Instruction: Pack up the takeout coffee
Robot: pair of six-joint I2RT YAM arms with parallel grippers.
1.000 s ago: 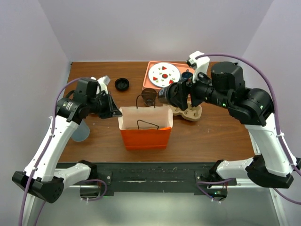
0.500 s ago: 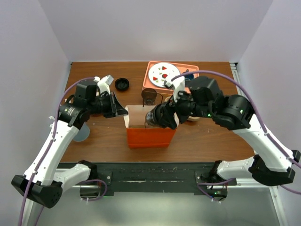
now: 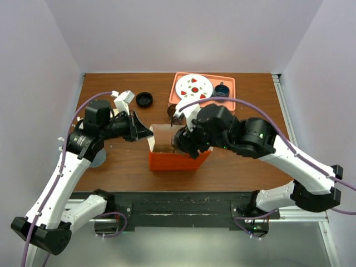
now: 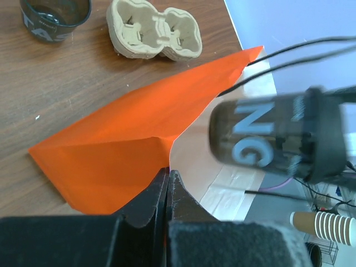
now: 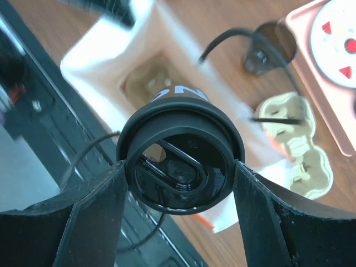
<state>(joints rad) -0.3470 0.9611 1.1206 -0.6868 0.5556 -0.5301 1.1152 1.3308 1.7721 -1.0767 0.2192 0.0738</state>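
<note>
The left arm reached in from the left of the orange bag point(image 3: 172, 161), elbow raised. The left gripper point(image 4: 168, 173) had its fingers pressed together on the bag's left rim. From the right of the bag the right arm bent low over it. The right gripper point(image 5: 179, 167) was clamped on either side of the lid of the takeout coffee point(image 5: 178, 161). The cup hung tilted at the bag's open mouth, base pointing inward. Whether it had passed the rim could not be told. A thin black handle loop point(image 5: 233, 39) arced just beside the cup.

Just behind the bag lay a cardboard cup carrier point(image 4: 156, 33) and an open dark cup point(image 3: 175, 111). Farther behind sat a pink tray point(image 3: 228, 83) with a plate point(image 3: 193, 87) and a blue mug point(image 3: 222, 89). A black disc point(image 3: 144, 99) lay behind the bag's left corner.
</note>
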